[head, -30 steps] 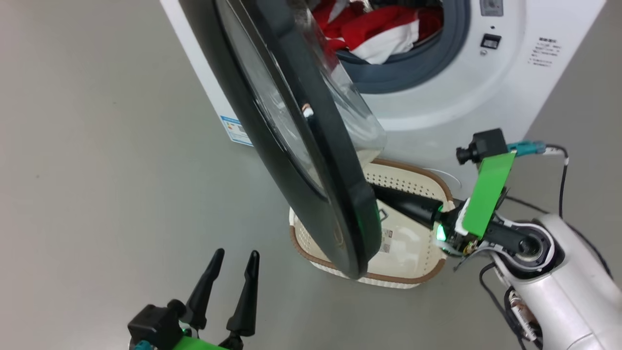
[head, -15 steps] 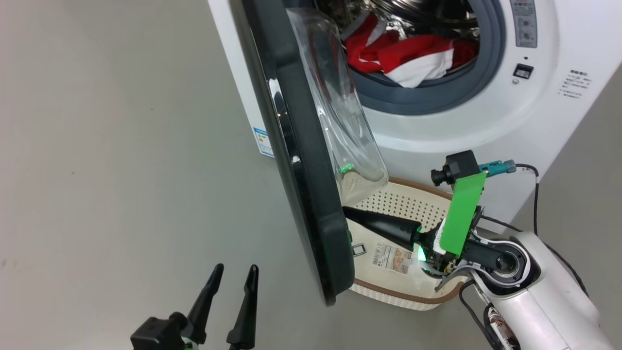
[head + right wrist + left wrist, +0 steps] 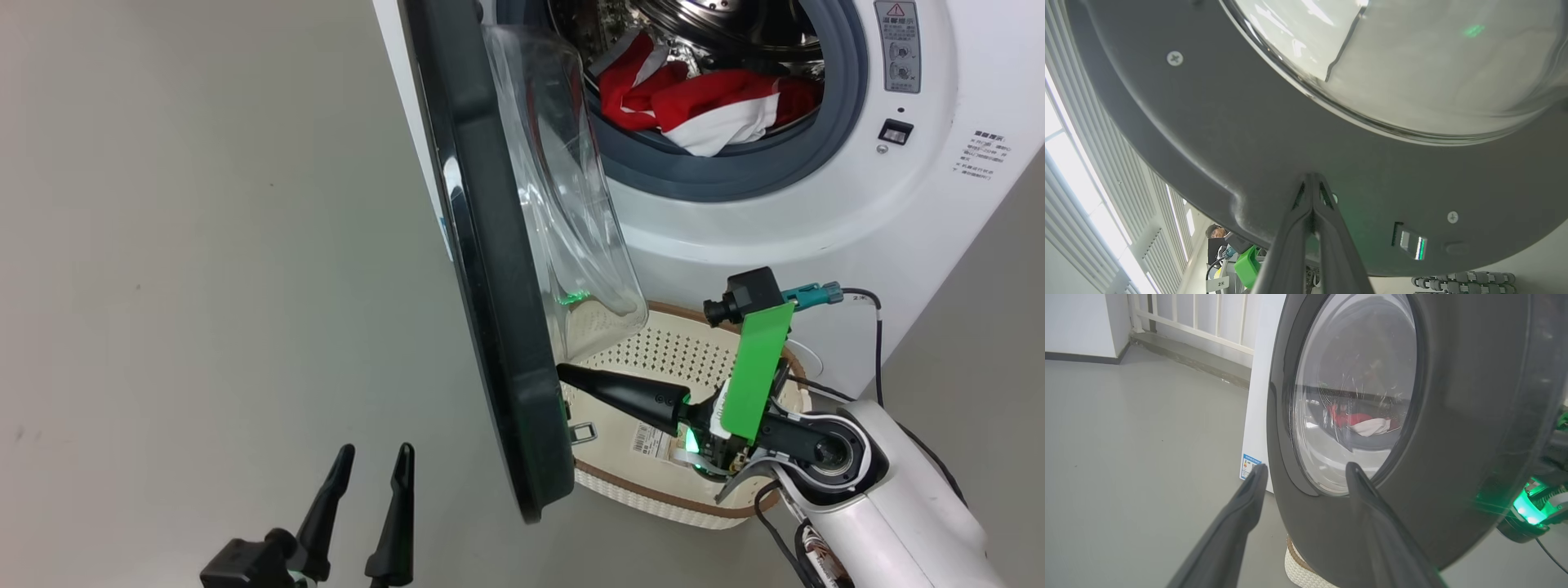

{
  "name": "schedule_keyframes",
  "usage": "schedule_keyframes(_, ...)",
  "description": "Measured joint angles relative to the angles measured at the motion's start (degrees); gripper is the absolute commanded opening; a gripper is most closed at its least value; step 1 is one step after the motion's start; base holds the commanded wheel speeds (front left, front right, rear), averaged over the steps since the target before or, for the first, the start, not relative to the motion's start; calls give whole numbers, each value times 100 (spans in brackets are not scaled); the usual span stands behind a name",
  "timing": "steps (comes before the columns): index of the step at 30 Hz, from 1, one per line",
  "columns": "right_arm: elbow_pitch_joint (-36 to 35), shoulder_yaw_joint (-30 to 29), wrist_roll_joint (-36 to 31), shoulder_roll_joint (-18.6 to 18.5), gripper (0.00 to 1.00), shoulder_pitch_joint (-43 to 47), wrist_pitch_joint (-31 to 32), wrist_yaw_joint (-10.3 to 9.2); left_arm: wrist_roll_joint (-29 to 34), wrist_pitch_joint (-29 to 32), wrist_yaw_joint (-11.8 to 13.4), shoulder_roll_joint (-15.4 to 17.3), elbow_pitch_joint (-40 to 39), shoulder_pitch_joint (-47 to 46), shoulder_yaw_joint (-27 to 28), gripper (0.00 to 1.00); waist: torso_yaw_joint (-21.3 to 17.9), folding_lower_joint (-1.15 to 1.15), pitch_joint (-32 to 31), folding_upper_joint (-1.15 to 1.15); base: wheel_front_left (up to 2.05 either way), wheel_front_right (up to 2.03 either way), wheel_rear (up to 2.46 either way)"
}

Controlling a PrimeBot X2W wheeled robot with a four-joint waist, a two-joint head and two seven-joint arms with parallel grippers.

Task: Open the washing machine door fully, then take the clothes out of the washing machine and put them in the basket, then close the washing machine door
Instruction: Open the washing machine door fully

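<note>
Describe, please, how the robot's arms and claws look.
The left claw and right claw each have two long, tapered black fingers. The right arm's forearm is glossy white, with a bright green plate, a small black camera, a teal connector, black cables and a glowing green light at the wrist.

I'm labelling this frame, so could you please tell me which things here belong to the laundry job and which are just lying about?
Job: door, washer, clothes in the drum, basket, shut right end effector at the door's inner face, open left end effector.
Lying about: railing, label on the washer's side, person in the background.
</note>
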Motion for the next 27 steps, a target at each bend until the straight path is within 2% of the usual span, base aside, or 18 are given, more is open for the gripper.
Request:
schedule_keyframes(7,47,58,0,30,0,-1,-1,0,1,0,19,0,-82,52,29,100,7,0,-32,0,0,0,0)
schedule_keyframes(8,49,62,-1,31,9,-1,-3,0,3,0,38,0,-82,90,30,100,5,0,-39,0,0,0,0)
schedule_keyframes(9,51,60,-9,32,28,-1,-19,-1,14,0,46,1,-80,118,31,100,2,0,-45,0,0,0,0)
schedule_keyframes(10,49,58,-41,35,42,-1,-32,0,34,0,46,2,-79,122,31,100,-3,0,-52,0,0,0,0)
schedule_keyframes(11,49,55,-58,40,49,0,-56,-1,43,0,45,2,-79,122,30,100,-8,0,-59,0,0,0,0)
schedule_keyframes(12,48,49,-90,48,71,5,-88,0,44,0,44,2,-71,121,29,100,-14,0,-68,0,0,0,0)
schedule_keyframes(13,46,36,-136,55,99,15,-105,0,47,0,41,2,-59,121,29,100,-21,0,-77,0,0,0,0)
schedule_keyframes(27,-56,-238,-406,-11,100,605,-482,0,101,0,-160,7,211,111,7,100,-130,0,-227,0,0,0,0)
